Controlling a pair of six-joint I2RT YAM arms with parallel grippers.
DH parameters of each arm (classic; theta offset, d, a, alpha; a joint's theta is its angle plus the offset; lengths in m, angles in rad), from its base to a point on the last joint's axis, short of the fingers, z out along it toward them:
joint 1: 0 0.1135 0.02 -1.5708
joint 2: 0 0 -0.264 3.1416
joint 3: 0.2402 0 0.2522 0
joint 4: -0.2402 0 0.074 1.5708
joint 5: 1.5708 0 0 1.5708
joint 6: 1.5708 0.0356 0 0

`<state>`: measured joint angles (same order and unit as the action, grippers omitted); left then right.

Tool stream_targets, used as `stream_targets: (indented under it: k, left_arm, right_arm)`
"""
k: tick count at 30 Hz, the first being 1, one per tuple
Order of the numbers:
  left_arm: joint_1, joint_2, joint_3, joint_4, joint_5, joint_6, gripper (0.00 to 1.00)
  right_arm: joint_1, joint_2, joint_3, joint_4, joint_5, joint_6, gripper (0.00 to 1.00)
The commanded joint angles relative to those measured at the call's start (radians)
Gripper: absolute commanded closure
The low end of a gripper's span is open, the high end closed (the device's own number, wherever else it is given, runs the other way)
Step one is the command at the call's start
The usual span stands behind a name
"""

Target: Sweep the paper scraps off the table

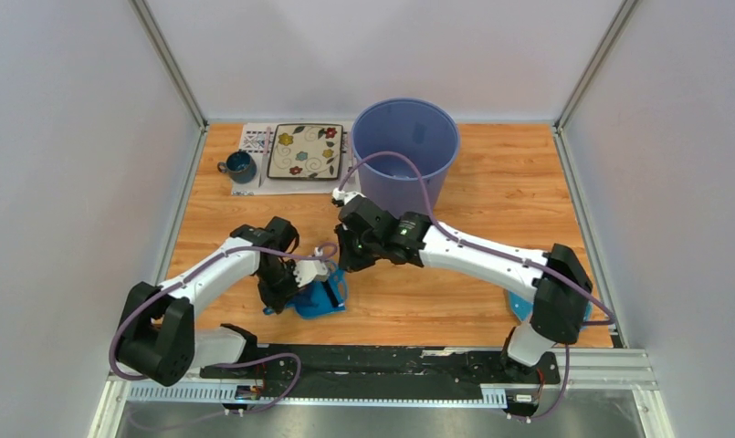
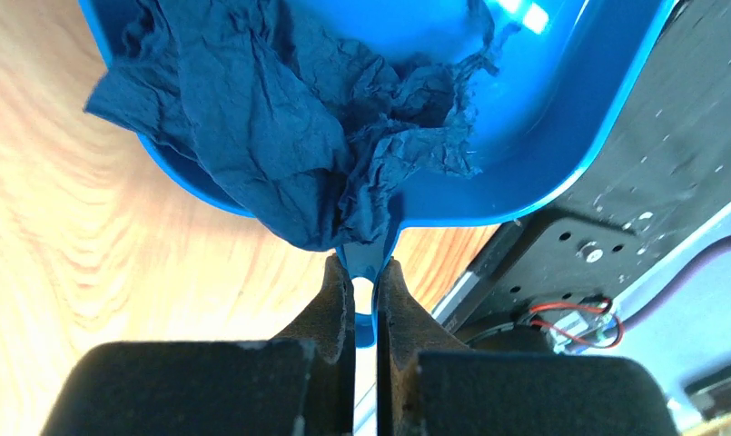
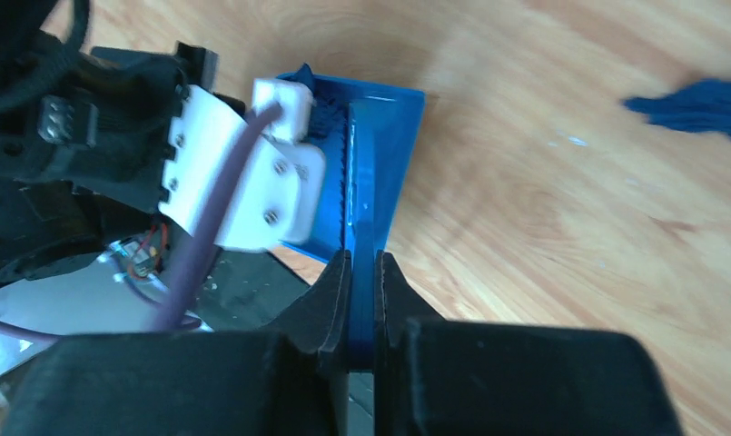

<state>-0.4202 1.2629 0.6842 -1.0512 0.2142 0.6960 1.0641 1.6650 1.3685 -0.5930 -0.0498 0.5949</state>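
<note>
My left gripper (image 2: 365, 272) is shut on the handle of a blue dustpan (image 2: 525, 136), which lies low on the table (image 1: 509, 192) at the front left. A crumpled dark blue paper scrap (image 2: 280, 118) sits in the pan and spills over its edge. My right gripper (image 3: 362, 263) is shut on a blue hand brush (image 3: 380, 136), seen edge on, right against the dustpan (image 1: 316, 299). In the top view the right gripper (image 1: 342, 260) hangs just above and behind the pan, and the left gripper (image 1: 301, 276) is beside it. Another dark blue scrap (image 3: 697, 104) lies on the wood further off.
A tall blue bin (image 1: 441, 164) stands at the back centre, just behind the right forearm. At the back left, a white placemat (image 1: 254, 137) carries a flowered square plate (image 1: 306, 151) and a dark blue mug (image 1: 240, 167). A blue cloth (image 1: 519, 306) shows by the right arm's base.
</note>
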Motion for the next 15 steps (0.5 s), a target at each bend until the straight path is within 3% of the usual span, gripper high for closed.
stream_targets:
  k: [1,7,15]
  left_arm:
    - [0.032,-0.042,0.072,0.043,0.152,-0.033,1.00]
    - [0.049,-0.056,0.188,0.004,0.136,-0.081,1.00]
    - [0.090,0.010,0.519,-0.041,0.039,-0.154,1.00]
  right_arm:
    - [-0.003,-0.177,0.049,-0.108,0.247,-0.084,1.00]
    - [-0.003,-0.384,0.055,-0.203,0.447,-0.162,1.00]
    - [-0.064,-0.599,-0.074,-0.320,0.444,-0.162,1.00]
